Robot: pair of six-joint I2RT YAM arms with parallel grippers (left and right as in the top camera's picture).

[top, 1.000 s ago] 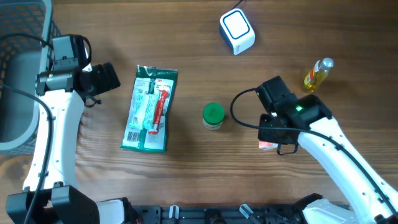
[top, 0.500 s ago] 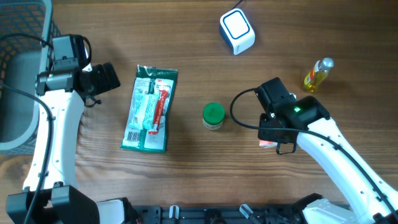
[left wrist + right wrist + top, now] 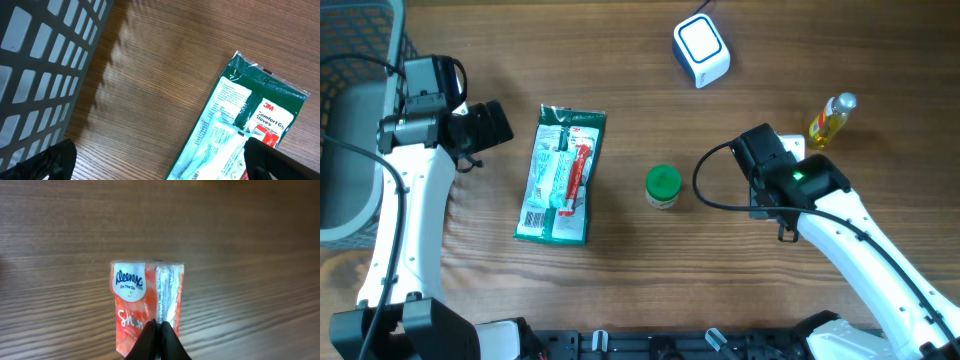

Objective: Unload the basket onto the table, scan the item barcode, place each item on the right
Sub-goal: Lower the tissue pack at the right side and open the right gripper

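1. Over the table, the pink edge that showed below the right arm (image 3: 840, 230) a moment ago is gone, hidden under the wrist. The tissue pack (image 3: 145, 300) is probably lifted, with the scanner (image 3: 701, 50) well apart.
2. Left wrist: the left gripper (image 3: 160, 162) gapes wide, empty, beside the glove packet (image 3: 240, 135).
3. Right wrist: the right gripper (image 3: 158, 332) pinches the tissue pack's seam, its fingers pressed together on it.

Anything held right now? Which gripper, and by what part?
Right gripper has its jaws shut on the Kleenex pack, pinching the seam at its near end. Left gripper is open and empty.
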